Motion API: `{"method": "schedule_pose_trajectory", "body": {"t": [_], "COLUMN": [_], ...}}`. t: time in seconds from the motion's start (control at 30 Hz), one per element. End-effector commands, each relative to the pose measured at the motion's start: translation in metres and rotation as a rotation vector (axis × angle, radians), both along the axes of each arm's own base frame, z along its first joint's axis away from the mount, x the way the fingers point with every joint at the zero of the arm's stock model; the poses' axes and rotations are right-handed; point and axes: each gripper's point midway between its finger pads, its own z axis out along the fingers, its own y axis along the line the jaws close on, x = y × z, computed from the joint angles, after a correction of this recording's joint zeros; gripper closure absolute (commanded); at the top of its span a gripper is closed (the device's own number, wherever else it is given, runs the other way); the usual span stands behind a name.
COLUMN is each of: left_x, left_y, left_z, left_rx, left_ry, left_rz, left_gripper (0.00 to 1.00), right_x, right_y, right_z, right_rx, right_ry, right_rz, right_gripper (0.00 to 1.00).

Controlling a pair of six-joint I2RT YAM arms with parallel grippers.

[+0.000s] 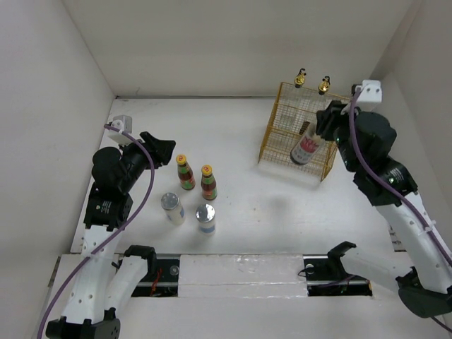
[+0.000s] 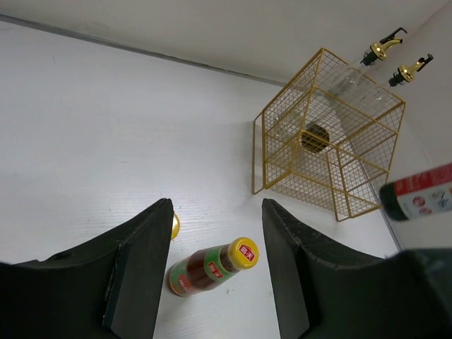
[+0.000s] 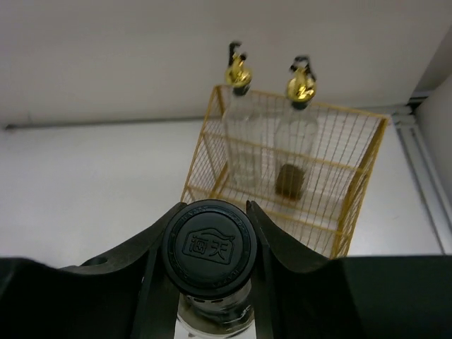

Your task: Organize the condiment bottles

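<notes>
Unclear whether inside yellow wire basket or just before it: black-capped bottle, tilted, cap uppermost, neck pinched by right gripper; left gripper spread, well apart from basket.

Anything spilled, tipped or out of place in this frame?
Nothing spilled or damaged. Only the black-capped bottle leans, clamped by the right gripper at the yellow basket. The sauce bottles and jars stand upright.
</notes>
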Motion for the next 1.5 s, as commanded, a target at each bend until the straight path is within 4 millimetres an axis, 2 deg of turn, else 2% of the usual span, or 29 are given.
{"method": "schedule_pose_trajectory", "body": {"t": [0.0,0.07,0.1,0.13,0.17,0.2,0.23,0.27,0.33,0.37,0.4,0.47,0.5,0.63,0.8,0.93,0.97,1.0,1.07,1.2,1.3,1.47], "left_x": [-0.003,-0.003,-0.003,-0.003,-0.003,-0.003,-0.003,-0.003,-0.003,-0.003,-0.001,-0.002,-0.002,-0.002,-0.002,-0.002,-0.002,-0.002,-0.002,-0.001,-0.001,-0.001], "left_y": [-0.002,-0.002,-0.002,-0.002,-0.002,-0.002,-0.002,-0.002,-0.002,-0.002,-0.002,-0.004,-0.004,-0.004,-0.004,-0.004,-0.004,-0.004,-0.004,-0.002,-0.002,-0.002], "left_z": [0.017,0.017,0.017,0.017,0.017,0.017,0.017,0.017,0.017,0.017,0.014,0.014,0.014,0.014,0.014,0.014,0.014,0.014,0.014,0.014,0.014,0.014], "left_rx": [-0.001,-0.001,-0.001,-0.001,-0.001,-0.001,-0.001,-0.001,-0.001,-0.001,0.000,-0.001,-0.001,-0.001,-0.001,-0.001,-0.001,-0.001,-0.001,0.000,0.000,0.000], "left_ry": [-0.068,-0.068,-0.068,-0.068,-0.068,-0.068,-0.068,-0.068,-0.068,-0.068,-0.059,-0.059,-0.059,-0.059,-0.059,-0.059,-0.059,-0.059,-0.059,-0.059,-0.059,-0.059], "left_rz": [-0.020,-0.020,-0.020,-0.020,-0.020,-0.020,-0.020,-0.020,-0.020,-0.020,-0.020,-0.029,-0.029,-0.029,-0.029,-0.029,-0.029,-0.029,-0.029,-0.020,-0.020,-0.020], "left_gripper": [0.51,0.50,0.50,0.50,0.50,0.50,0.50,0.50,0.50,0.50,0.50,0.46,0.42,0.34,0.24,0.21,0.21,0.21,0.19,0.16,0.16,0.16], "right_x": [0.017,0.034,0.042,0.044,0.060,0.068,0.075,0.087,0.097,0.097,0.109,0.118,0.128,0.146,0.156,0.175,0.176,0.179,0.180,0.193,0.195,0.207], "right_y": [-0.038,-0.047,-0.059,-0.066,-0.069,-0.071,-0.086,-0.090,-0.106,-0.112,-0.115,-0.126,-0.128,-0.136,-0.144,-0.150,-0.152,-0.152,-0.152,-0.154,-0.156,-0.155], "right_z": [0.081,0.098,0.104,0.119,0.115,0.117,0.120,0.125,0.131,0.141,0.135,0.138,0.138,0.132,0.139,0.128,0.135,0.128,0.132,0.119,0.119,0.082], "right_rx": [0.066,0.055,0.049,0.054,0.043,0.036,0.029,0.027,0.018,0.020,0.014,0.016,0.013,0.008,0.019,0.016,0.020,0.019,0.022,0.000,-0.008,-0.036], "right_ry": [-0.226,-0.245,-0.254,-0.281,-0.262,-0.257,-0.259,-0.263,-0.266,-0.288,-0.270,-0.274,-0.265,-0.250,-0.274,-0.256,-0.292,-0.277,-0.302,-0.285,-0.299,-0.229], "right_rz": [-0.127,-0.151,-0.172,-0.186,-0.201,-0.192,-0.226,-0.236,-0.258,-0.272,-0.275,-0.283,-0.282,-0.294,-0.312,-0.321,-0.334,-0.335,-0.334,-0.356,-0.367,-0.370], "right_gripper": [1.00,1.00,1.00,1.00,1.00,1.00,1.00,1.00,1.00,1.00,1.00,1.00,1.00,1.00,1.00,1.00,1.00,1.00,1.00,1.00,1.00,1.00]}}
